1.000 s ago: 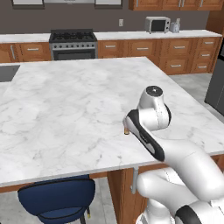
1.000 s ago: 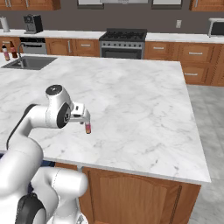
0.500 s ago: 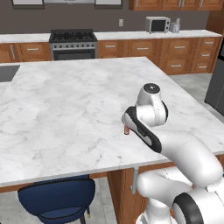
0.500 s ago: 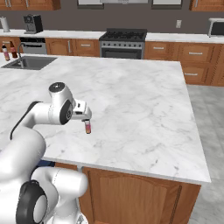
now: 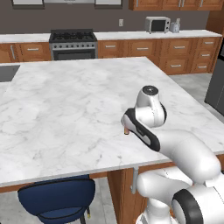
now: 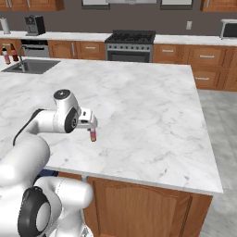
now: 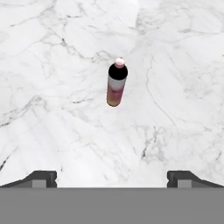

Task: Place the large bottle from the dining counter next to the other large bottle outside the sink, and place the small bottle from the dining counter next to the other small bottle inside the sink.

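- The counter (image 6: pixel 152 106) is a broad white marble island top. The arm reaches over its near edge, with the sink (image 6: pixel 28 66) far off at the counter's far left corner in the right base view.
- Two bottles (image 6: pixel 9 54) stand by the sink, well apart from the work in hand. They are small, but the right one looks darker than the left.
- The gripper (image 7: pixel 112 178) hangs above the marble looking down. Its two dark tips sit wide apart at the bottom corners of the hand view with nothing between them.
- The small bottle (image 7: pixel 116 83) stands upright on the counter, ahead of the fingers and about centred between them in the hand view. Its cap leans toward the top of that view, so its long axis runs roughly along the camera's line, not across the tips.
- In the right base view the small bottle (image 6: pixel 93 135) shows just below and beside the hand, near the front edge. In the left base view only its base (image 5: pixel 126 131) peeks out from behind the wrist.
- Judgement: the bottle is not yet between the fingers. The coming move looks like a forward and downward advance so the spread tips straddle its body, then a close across its narrow width.
- Risk, as I judge it: a standing slim bottle may tip if one finger touches first.
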Robot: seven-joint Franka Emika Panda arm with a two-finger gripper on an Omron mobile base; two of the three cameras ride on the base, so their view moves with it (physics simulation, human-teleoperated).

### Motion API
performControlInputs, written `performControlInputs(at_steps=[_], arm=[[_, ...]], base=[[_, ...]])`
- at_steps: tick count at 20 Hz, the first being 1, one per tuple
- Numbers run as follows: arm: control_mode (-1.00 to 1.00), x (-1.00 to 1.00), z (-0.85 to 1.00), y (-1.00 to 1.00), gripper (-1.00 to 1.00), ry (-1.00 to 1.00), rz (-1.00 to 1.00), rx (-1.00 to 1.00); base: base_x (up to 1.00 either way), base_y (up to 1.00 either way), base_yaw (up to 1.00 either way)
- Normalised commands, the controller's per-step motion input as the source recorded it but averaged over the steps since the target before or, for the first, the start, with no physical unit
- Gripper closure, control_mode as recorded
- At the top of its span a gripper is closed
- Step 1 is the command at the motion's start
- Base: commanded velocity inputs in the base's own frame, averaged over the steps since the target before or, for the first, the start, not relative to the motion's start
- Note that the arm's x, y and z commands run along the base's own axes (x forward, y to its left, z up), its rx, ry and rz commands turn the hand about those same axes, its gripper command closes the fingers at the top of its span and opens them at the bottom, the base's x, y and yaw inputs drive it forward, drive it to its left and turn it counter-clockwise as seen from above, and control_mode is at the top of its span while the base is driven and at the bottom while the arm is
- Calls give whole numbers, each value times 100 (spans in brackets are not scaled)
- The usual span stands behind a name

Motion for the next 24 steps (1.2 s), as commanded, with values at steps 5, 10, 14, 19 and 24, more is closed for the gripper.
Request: performControlInputs(at_steps=[5,10,14,19,24], arm=[[-100,2,-15,0,-100,0,0,0],[-100,8,-6,0,-100,0,0,0],[-100,6,0,0,-100,-2,0,0],[-100,8,0,0,-100,-3,0,0],[-100,11,0,0,-100,0,0,0]], base=[[0,0,0],[0,0,0],[0,0,0],[0,0,0],[0,0,0]])
